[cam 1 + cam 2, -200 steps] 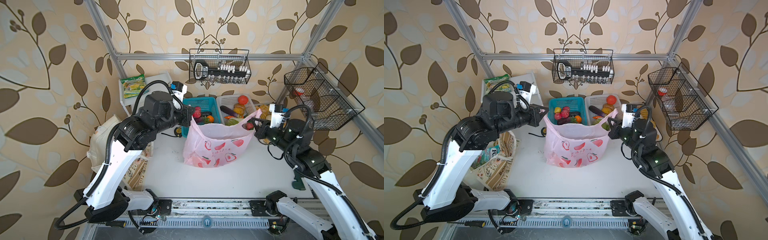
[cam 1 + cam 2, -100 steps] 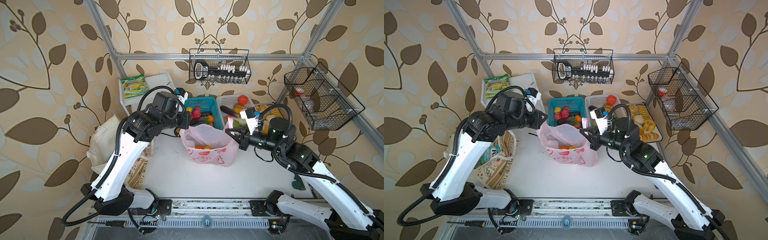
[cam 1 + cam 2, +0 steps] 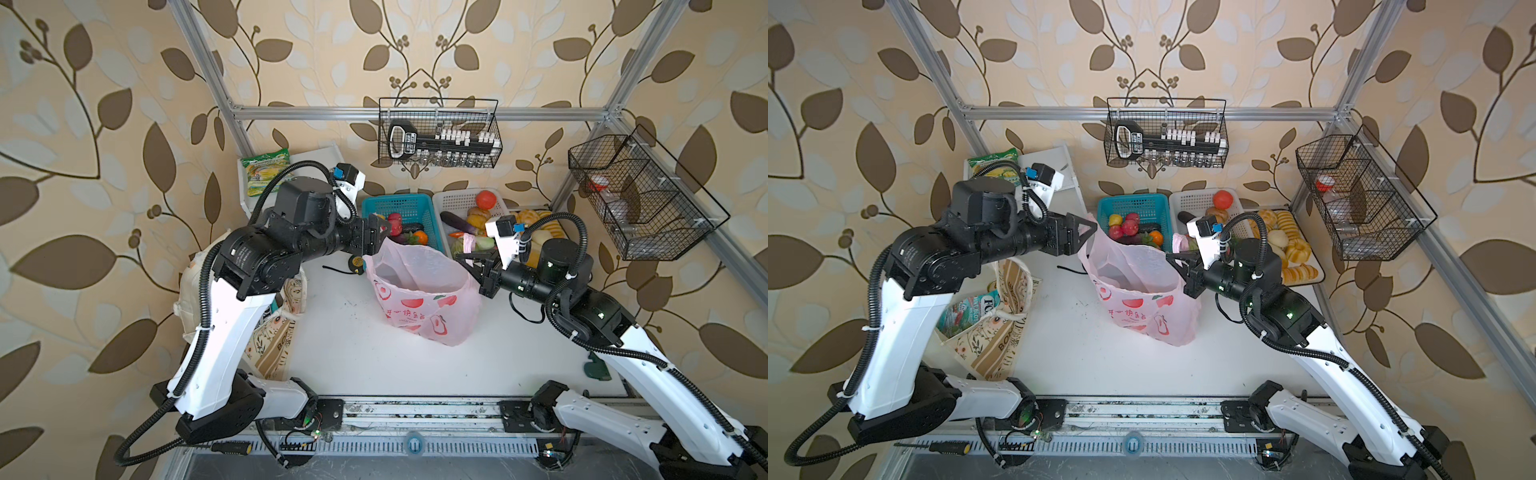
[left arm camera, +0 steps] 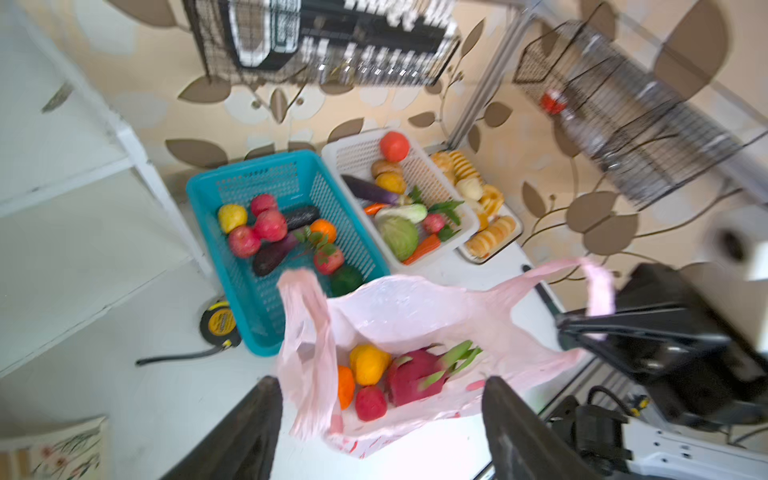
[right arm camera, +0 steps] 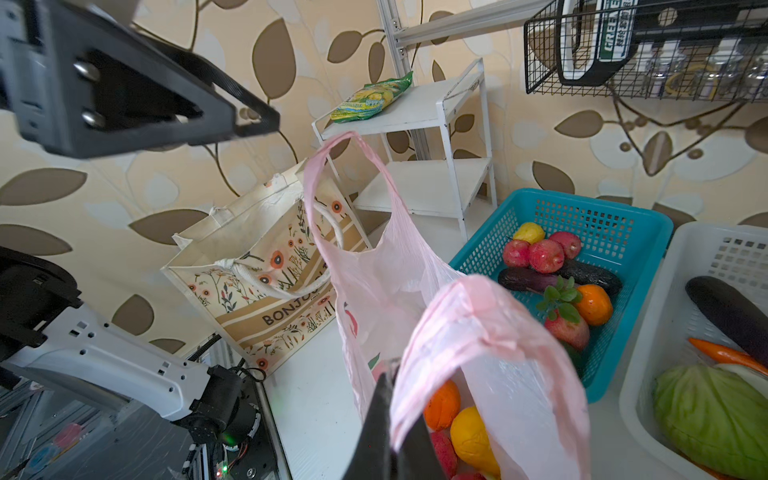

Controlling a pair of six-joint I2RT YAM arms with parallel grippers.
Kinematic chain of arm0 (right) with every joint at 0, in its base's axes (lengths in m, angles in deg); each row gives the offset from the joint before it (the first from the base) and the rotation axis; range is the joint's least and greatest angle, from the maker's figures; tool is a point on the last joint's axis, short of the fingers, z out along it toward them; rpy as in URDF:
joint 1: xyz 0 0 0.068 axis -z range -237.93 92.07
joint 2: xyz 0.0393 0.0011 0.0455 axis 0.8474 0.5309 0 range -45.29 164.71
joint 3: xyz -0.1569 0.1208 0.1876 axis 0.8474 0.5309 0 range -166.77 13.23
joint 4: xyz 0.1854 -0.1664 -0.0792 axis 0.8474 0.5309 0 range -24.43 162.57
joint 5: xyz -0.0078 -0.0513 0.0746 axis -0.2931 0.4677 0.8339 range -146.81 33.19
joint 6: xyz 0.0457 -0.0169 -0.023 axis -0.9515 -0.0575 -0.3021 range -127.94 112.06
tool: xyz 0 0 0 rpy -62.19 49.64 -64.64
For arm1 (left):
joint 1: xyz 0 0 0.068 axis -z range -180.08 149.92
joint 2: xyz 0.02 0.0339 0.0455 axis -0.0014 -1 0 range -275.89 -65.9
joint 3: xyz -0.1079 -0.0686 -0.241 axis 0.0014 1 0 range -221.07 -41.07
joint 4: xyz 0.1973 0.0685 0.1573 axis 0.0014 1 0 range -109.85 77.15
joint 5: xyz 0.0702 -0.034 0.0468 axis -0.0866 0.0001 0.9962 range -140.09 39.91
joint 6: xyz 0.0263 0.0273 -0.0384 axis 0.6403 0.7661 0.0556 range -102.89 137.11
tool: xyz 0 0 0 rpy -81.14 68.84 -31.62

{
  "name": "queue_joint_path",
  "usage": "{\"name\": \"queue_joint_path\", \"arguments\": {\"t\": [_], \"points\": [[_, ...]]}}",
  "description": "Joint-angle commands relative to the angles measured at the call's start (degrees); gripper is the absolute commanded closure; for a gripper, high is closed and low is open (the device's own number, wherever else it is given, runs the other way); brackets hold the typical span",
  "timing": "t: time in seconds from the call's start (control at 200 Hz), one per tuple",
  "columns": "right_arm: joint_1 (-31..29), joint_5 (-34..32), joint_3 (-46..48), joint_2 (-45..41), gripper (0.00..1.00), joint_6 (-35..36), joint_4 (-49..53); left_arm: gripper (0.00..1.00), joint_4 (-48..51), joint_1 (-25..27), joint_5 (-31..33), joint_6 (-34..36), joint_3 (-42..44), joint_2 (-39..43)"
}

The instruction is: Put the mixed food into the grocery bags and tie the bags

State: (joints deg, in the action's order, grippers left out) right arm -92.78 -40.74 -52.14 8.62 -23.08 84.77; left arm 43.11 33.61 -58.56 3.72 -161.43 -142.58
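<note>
The pink plastic bag (image 3: 419,299) (image 3: 1142,299) stands open mid-table. Inside it lie toy fruit: a magenta dragon fruit (image 4: 411,376), a yellow one (image 4: 368,363), an orange (image 4: 345,386) and a red one (image 4: 370,403). My left gripper (image 3: 380,237) (image 4: 382,382) is open at the bag's left handle (image 5: 345,137), which stands up loose, gripped by nothing. My right gripper (image 3: 467,259) (image 5: 388,386) is shut on the bag's right handle. The cream canvas tote (image 3: 1000,332) (image 5: 257,266) sits at the table's left edge with a teal-red snack packet (image 3: 967,313) in it.
Behind the bag stand a teal basket (image 3: 409,203) of fruit and a white basket (image 3: 457,199) of vegetables, with a bread tray (image 3: 1296,249) to their right. A green-yellow packet (image 3: 266,174) lies on the white shelf. A tape measure (image 3: 356,262) lies by the teal basket.
My right arm moved inward, so the stretched bag slackened and stood open. My left gripper then opened and let go of the left handle. The right gripper stays shut on its handle.
</note>
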Motion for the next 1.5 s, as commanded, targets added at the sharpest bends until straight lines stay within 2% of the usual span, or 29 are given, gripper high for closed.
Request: {"name": "queue_joint_path", "arguments": {"t": [0.0,0.09,0.31,0.715,0.895,1.0,1.28,1.425,1.495], "points": [[0.2,0.1,1.5,-1.3,1.00,1.1,-2.5,0.25,-5.0,-0.1,-15.6,-2.4,-1.5,-2.4],[0.1,0.4,2.5,-2.0,1.00,1.0,-3.2,0.24,-8.0,0.3,-22.0,-5.2,-1.3,-5.3],[0.1,1.8,3.3,-2.7,1.00,0.6,-4.3,0.22,-11.7,3.8,-28.6,-10.0,-5.0,-14.8],[-0.1,2.1,3.8,-3.0,1.00,0.7,-4.2,0.33,-16.3,8.4,-30.5,-12.0,-4.4,-20.3],[-0.1,2.1,4.2,-3.0,1.00,0.5,-4.3,0.47,-17.5,8.7,-31.2,-12.3,-2.1,-19.8],[-0.1,2.2,4.3,-3.2,1.00,0.5,-4.4,0.53,-20.2,8.7,-36.8,-13.5,-0.9,-20.1],[0.0,1.6,5.9,-4.9,1.00,0.4,-4.1,1.00,-22.5,8.7,-37.5,-13.4,0.5,-19.2],[0.0,0.5,8.1,-8.0,0.85,1.2,-3.4,1.00,-24.9,8.5,-35.5,-13.2,2.5,-17.0],[0.0,-0.5,9.4,-10.5,0.66,2.5,-3.5,1.00,-25.7,8.4,-34.9,-13.2,4.7,-16.2]]}}
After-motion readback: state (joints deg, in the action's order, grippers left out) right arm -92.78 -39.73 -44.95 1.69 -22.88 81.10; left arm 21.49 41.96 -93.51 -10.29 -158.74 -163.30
